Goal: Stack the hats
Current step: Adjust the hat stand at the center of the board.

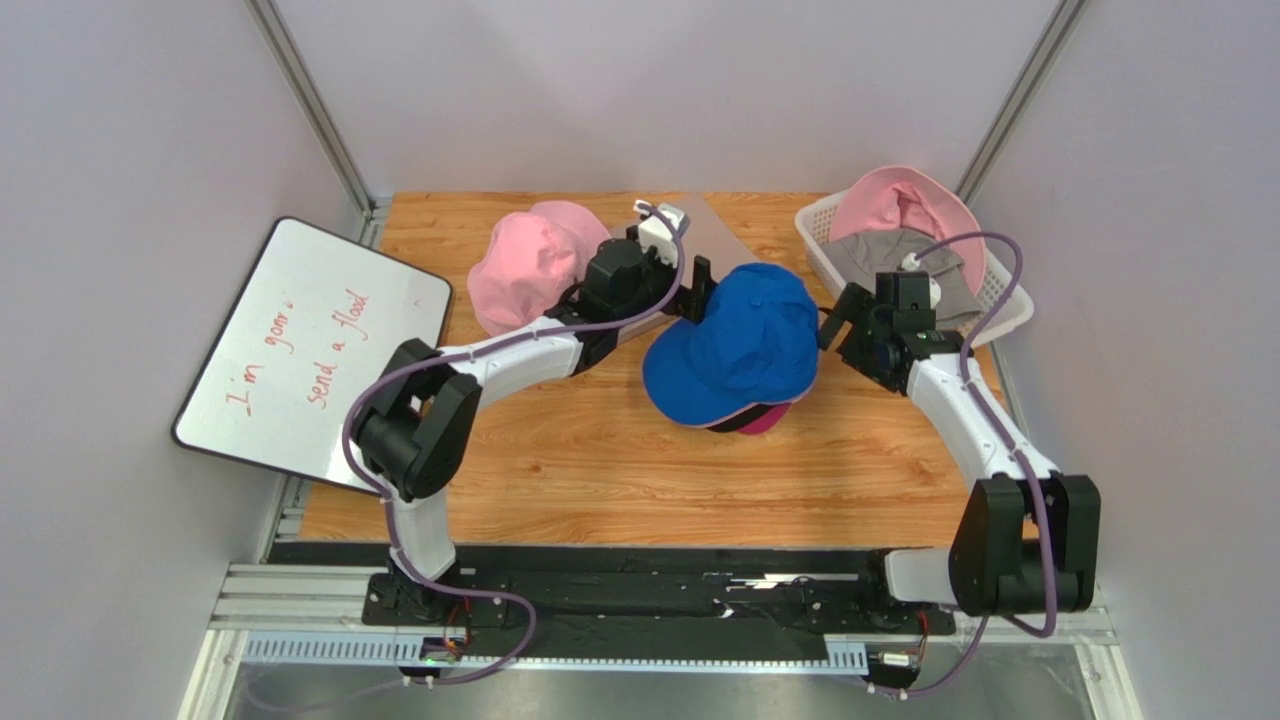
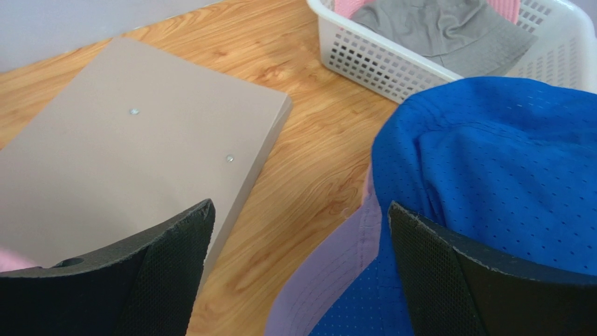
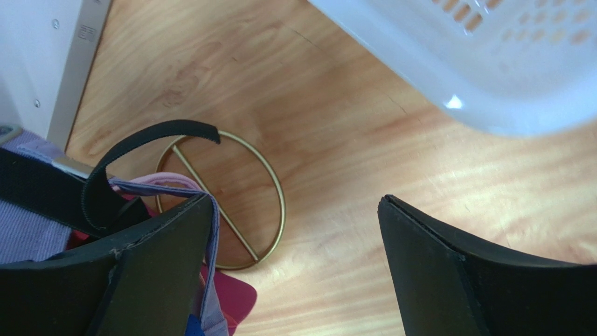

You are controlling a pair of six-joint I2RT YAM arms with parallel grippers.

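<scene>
Blue cap (image 1: 739, 342) tops the other caps (image 1: 762, 420); left pincer (image 2: 300, 213) and right pincer (image 3: 294, 203) flank it, spread and empty, probably to straighten it.

The whiteboard (image 1: 308, 353) carries red handwriting reading roughly "I'm gonna send a flood".

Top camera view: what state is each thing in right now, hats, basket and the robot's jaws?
Blue cap: crown up, on top of other caps.
Pink bucket hat: off to the side, unstacked.
Grey hat: crumpled in the basket.
Second pink hat: in the basket, behind the grey one.
White basket: upright, holding two hats.
Left arm: jaws open, empty.
Right arm: jaws open, empty.
</scene>
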